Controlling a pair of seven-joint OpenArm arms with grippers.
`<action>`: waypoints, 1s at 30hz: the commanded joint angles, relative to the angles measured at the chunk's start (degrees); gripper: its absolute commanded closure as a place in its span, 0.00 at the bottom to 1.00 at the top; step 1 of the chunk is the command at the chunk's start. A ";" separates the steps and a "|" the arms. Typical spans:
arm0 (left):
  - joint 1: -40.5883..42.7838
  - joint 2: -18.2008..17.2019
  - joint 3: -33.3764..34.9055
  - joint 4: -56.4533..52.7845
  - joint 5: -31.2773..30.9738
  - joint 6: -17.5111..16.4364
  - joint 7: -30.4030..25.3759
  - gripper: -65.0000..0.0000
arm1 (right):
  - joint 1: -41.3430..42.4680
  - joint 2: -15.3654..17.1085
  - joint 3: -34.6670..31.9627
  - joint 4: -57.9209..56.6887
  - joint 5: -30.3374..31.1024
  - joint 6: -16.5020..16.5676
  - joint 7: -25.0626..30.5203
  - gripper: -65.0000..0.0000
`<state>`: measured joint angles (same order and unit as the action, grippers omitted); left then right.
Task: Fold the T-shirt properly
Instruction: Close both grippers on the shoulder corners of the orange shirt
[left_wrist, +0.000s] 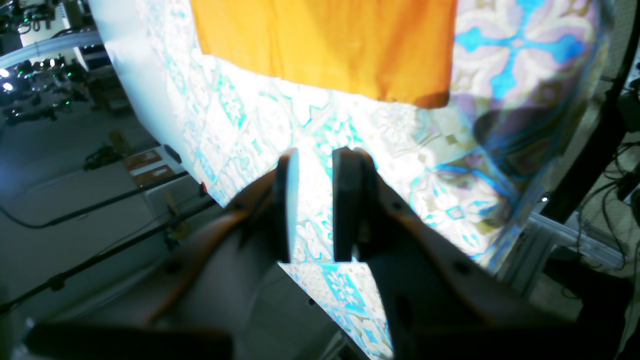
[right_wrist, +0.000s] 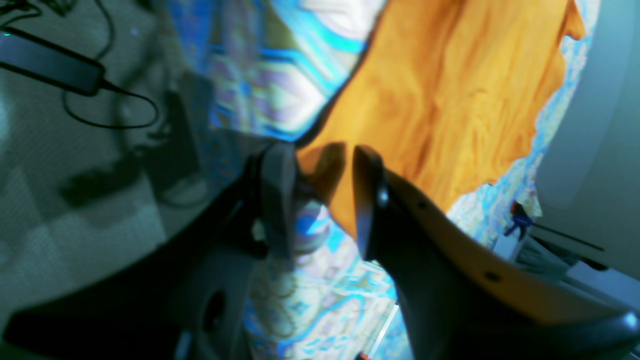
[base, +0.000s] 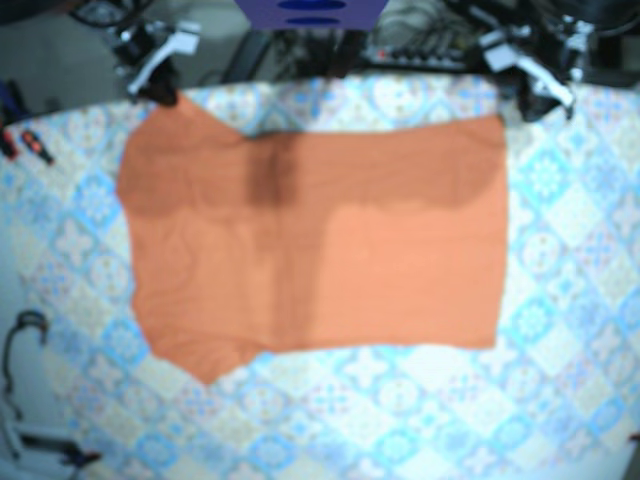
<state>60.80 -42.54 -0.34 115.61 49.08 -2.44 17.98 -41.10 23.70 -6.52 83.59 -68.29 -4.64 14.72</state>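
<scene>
Patterned cloth and edge clutter
A blue-and-cream tiled tablecloth (base: 560, 300) covers the table; red-handled tools (base: 35, 148) lie at its edge, and a black cable (base: 18, 335) loops beside it

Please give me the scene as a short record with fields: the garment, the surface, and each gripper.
garment: orange T-shirt, spread out flat
surface: tablecloth with a blue and white pattern
left gripper: mostly closed, over bare tablecloth, short of the shirt's corner
right gripper: open, a tip of the shirt seen between its fingers
</scene>
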 joint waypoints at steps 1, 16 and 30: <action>0.61 -0.49 -0.32 0.83 0.19 0.99 0.18 0.81 | -0.70 0.52 0.24 0.76 0.47 -0.85 0.27 0.70; 0.61 -0.49 -0.32 0.83 0.19 0.99 0.35 0.81 | 0.44 0.52 0.06 0.76 0.47 -0.85 0.27 0.71; -0.80 -0.40 0.03 0.83 0.19 0.99 0.35 0.81 | 0.44 0.52 0.41 3.40 0.29 -0.85 0.18 0.91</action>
<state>59.35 -42.54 -0.08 115.63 49.08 -2.22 18.06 -40.34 23.66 -6.68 86.26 -68.49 -4.51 14.79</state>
